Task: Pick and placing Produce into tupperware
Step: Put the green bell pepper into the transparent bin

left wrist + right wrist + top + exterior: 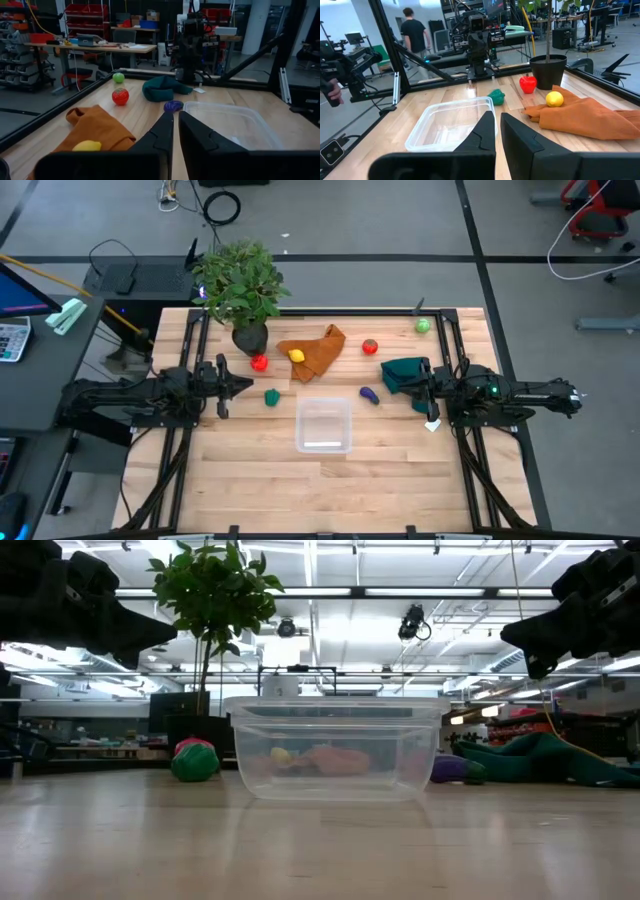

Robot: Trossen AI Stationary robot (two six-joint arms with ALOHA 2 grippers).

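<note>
The tupperware [323, 425] sits empty near the middle of the counter [250, 480], upright, its slightly longer side running front to back. Around it lie the produce: a purple piece [369, 394] with its long axis diagonal, a green piece [272, 396], a lemon [296, 356] on the orange cloth [318, 350]. Only the right wrist view shows a person [414, 34] beyond. The left gripper [243, 387] and right gripper [412, 388] hover with jaws narrowed shut, holding nothing.

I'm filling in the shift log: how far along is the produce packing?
Nothing is done: the clear plastic tupperware box sits empty. Nothing is in hand; the left gripper and right gripper are shut on nothing. All six toy produce pieces remain on the table, including the yellow one on the orange cloth.
</note>
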